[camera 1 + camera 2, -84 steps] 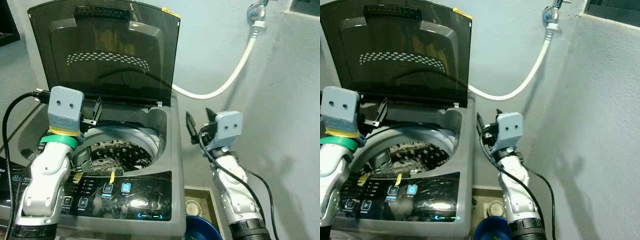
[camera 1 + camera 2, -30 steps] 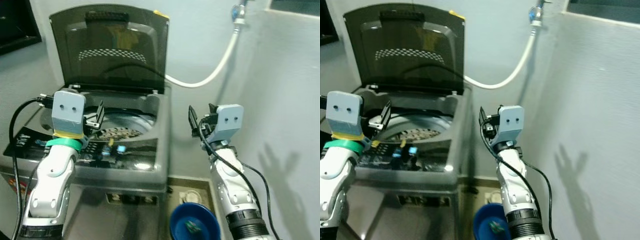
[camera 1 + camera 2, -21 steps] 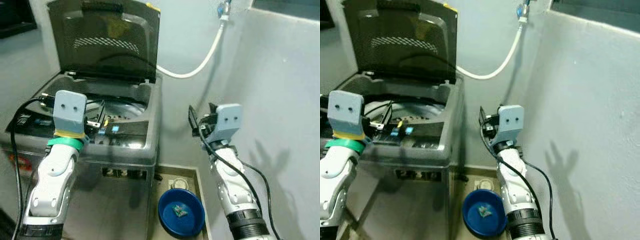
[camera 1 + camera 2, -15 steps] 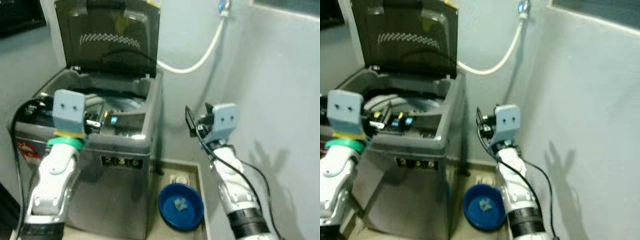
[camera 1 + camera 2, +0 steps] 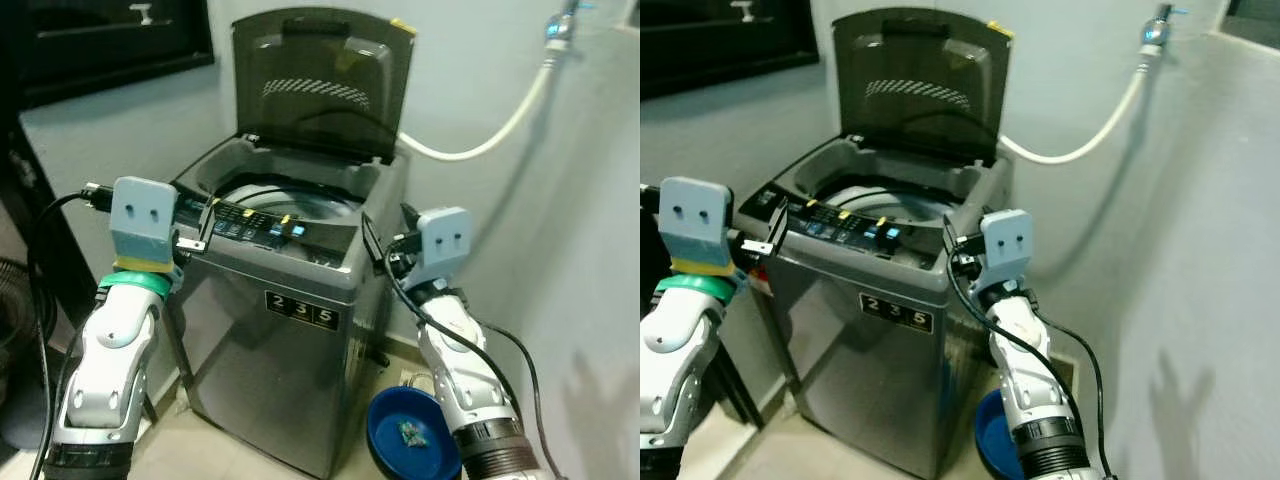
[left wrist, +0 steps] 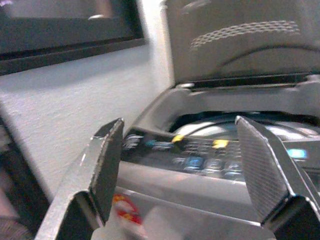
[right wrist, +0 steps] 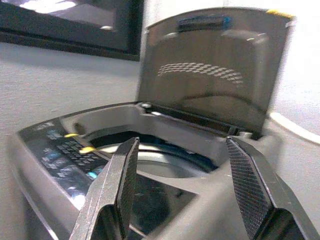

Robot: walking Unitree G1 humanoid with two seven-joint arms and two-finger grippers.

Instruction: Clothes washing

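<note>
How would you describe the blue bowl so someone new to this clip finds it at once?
Start at the grey washing machine with its dark lid standing open. Look down to the floor at its right front corner, beside the wall, just behind the robot's right forearm. The blue bowl sits there: round, deep blue, with a small scrap inside, the only brightly coloured thing on the floor.

- The floor (image 5: 190,440) is pale tile and carries everything here.
- A grey washing machine (image 5: 290,340) stands on it, back against the wall, lid raised.
- A blue basin (image 5: 412,433) sits on the floor just beside the machine's right side, with a small object inside.
</note>
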